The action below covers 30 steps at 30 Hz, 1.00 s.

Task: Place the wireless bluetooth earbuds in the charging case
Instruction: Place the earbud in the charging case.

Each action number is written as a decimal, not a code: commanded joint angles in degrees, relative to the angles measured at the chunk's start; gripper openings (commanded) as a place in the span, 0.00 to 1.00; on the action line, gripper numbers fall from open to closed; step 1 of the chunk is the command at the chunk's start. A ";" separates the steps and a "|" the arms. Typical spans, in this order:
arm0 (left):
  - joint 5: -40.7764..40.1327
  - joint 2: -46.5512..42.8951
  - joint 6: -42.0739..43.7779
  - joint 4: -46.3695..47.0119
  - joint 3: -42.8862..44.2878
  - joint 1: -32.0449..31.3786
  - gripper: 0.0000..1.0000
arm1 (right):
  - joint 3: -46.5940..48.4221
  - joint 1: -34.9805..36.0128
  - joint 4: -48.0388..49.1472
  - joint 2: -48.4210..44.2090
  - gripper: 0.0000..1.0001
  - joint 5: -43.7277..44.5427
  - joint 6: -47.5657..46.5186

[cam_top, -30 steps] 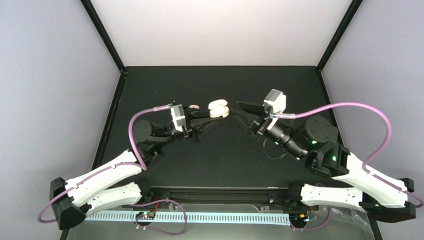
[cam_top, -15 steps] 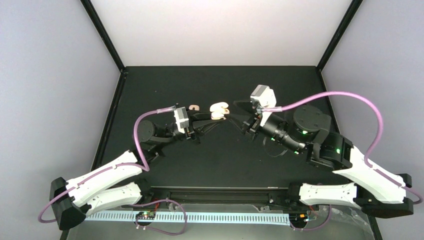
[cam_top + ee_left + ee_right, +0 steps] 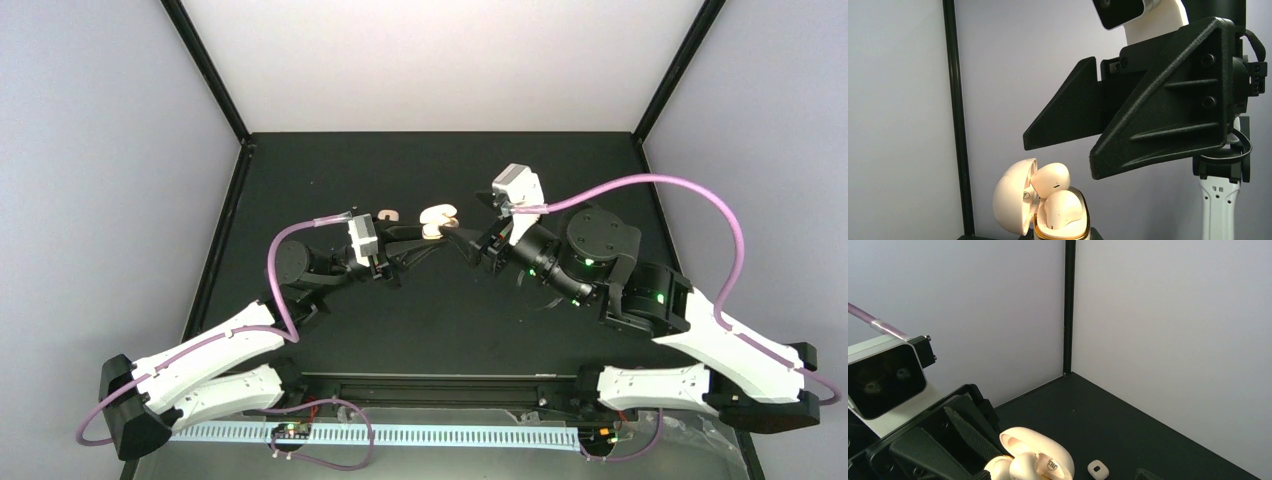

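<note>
My left gripper (image 3: 436, 230) is shut on the base of an open cream charging case (image 3: 437, 215), held above the table. In the left wrist view the lid (image 3: 1012, 196) hangs open to the left. One earbud (image 3: 1064, 210) sits in the case and a second earbud (image 3: 1050, 180) stands up, leaning on the lid. My right gripper (image 3: 464, 238) is open, its two black fingers (image 3: 1158, 120) just above and right of the case, touching nothing. The right wrist view shows the case (image 3: 1035, 452) at its bottom edge, beside the left gripper's ribbed finger (image 3: 965, 432).
A small pale rounded piece (image 3: 388, 215) lies on the black table left of the case, and it also shows in the right wrist view (image 3: 1097, 469). Grey walls and a black corner post (image 3: 1068, 305) close the back.
My right gripper has moved left to the case and now hangs right beside it. My left gripper has shifted slightly right with the case.
</note>
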 commanded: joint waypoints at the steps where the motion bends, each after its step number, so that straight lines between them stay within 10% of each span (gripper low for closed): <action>1: 0.43 -1.30 0.86 0.19 0.17 -0.50 0.02 | 2.02 0.25 0.35 1.09 0.75 1.97 1.23; 30: 0.17 -2.65 0.53 0.68 -0.06 -0.50 0.02 | 1.34 0.22 -1.24 1.22 0.76 8.07 3.83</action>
